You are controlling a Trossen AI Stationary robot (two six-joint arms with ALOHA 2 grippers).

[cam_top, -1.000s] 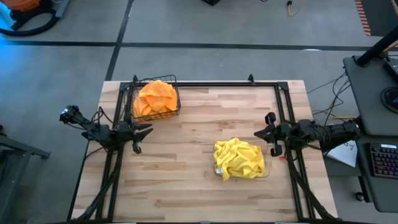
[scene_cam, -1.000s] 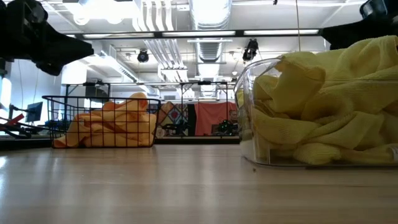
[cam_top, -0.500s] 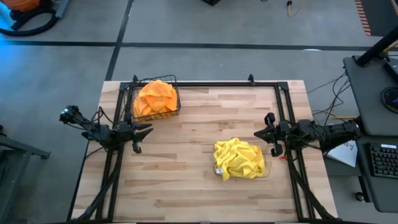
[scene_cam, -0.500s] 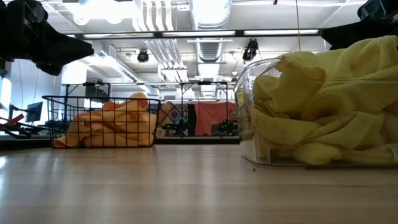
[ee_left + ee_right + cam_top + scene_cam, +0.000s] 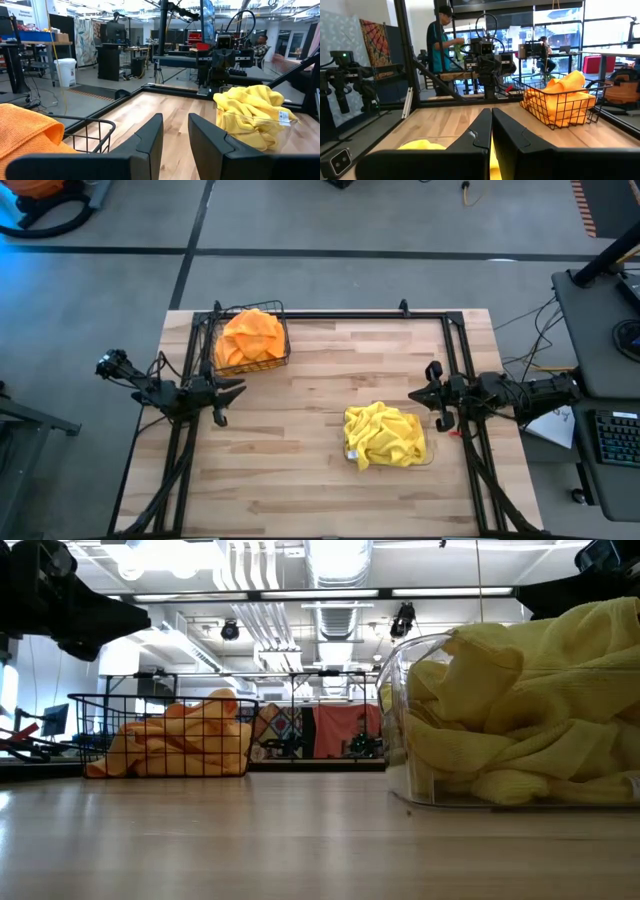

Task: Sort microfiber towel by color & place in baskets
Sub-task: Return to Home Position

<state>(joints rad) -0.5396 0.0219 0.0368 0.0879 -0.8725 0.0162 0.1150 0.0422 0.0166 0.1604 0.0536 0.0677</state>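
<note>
Orange microfiber towels (image 5: 251,336) fill the dark wire basket (image 5: 284,330) at the table's far left. Yellow towels (image 5: 383,434) are heaped in the clear plastic bin (image 5: 398,750) right of centre, nearer the front. My left gripper (image 5: 228,392) hangs at the left edge, just in front of the wire basket, pointing level across the table; its fingers (image 5: 150,137) stand a little apart with nothing between them. My right gripper (image 5: 418,395) hangs at the right edge, beyond the bin, pointing level, its fingers (image 5: 482,130) shut on nothing.
A black metal frame (image 5: 330,315) runs along the table's far, left and right edges. Bare wood (image 5: 310,400) lies between basket and bin. A desk with a keyboard (image 5: 615,435) stands right of the table. A person (image 5: 441,45) stands beyond the table's left side.
</note>
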